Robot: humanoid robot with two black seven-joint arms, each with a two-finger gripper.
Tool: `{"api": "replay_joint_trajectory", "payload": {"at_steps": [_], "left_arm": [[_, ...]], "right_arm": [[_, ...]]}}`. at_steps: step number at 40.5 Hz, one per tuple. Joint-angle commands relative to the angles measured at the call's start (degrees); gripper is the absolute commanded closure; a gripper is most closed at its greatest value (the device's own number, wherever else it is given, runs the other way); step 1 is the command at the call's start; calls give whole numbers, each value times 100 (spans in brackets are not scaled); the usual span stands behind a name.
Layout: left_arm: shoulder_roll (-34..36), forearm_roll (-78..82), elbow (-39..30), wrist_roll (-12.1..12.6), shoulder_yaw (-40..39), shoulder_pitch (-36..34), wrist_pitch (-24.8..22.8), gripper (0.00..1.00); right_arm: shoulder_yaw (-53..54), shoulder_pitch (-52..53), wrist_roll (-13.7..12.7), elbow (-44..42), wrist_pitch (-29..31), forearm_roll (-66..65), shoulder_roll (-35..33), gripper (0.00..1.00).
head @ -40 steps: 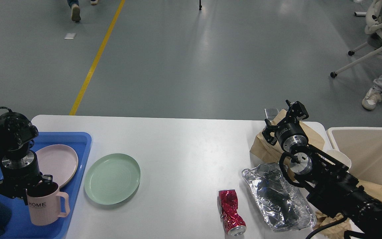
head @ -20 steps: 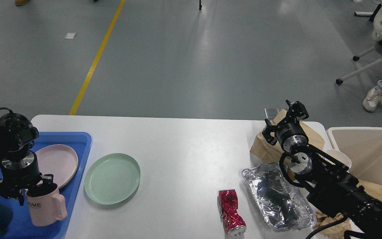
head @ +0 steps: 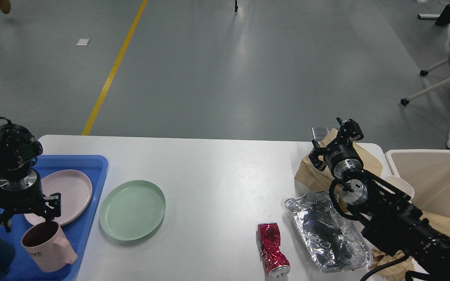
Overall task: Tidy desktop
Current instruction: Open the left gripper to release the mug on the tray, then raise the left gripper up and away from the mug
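Plainly spread and empty at the left gripper (head: 21, 210), just over the tilted pink mug (head: 47, 246) in the blue tray (head: 92, 164), and likewise at the right gripper (head: 346, 130) above the brown paper bag (head: 315, 175). Fills the foreground as a white desktop (head: 217, 175): stiff, matte, probably slick, nothing to grip. Better to lift the round green plate (head: 132, 209) by its rim and pinch the light crushed red can (head: 272, 249) mid-body.

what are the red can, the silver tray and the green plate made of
Red can: thin metal, probably aluminium, glossy and crushed into sharp creases. Silver tray: crinkled foil, mirror-shiny wrinkles. Green plate: smooth matte, likely plastic or melamine, though ceramic can't be ruled out.
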Motion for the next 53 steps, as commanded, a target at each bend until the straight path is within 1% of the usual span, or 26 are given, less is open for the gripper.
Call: {"api": "replay_joint_trajectory", "payload": {"at_steps": [1, 9, 19, 31, 32, 41, 46, 53], "left_arm": [[-8, 63, -222, -25, 141, -335, -1, 16], [-25, 63, -416, -34, 519, -1162, -1, 14], [-96, 55, -416, -43, 422, -1900, -1, 13], [-658, 55, -416, -43, 457, -2586, -1, 13], [-693, 55, -425, -43, 475, -2726, -1, 13], [-746, 63, -451, -25, 501, -3447, -1, 13], [-746, 55, -451, -34, 493, -3597, -1, 13], [-930, -7, -442, -43, 378, -3326, -1, 13]], "right_arm": [[0, 0, 0, 0, 0, -1, -1, 0], [0, 0, 0, 0, 0, -1, -1, 0], [0, 0, 0, 0, 0, -1, 8, 0], [0, 0, 0, 0, 0, -1, -1, 0], [0, 0, 0, 0, 0, -1, -1, 0], [0, 0, 0, 0, 0, -1, -1, 0], [0, 0, 0, 0, 0, -1, 7, 0], [0, 0, 0, 0, -9, -1, -1, 0]]}}
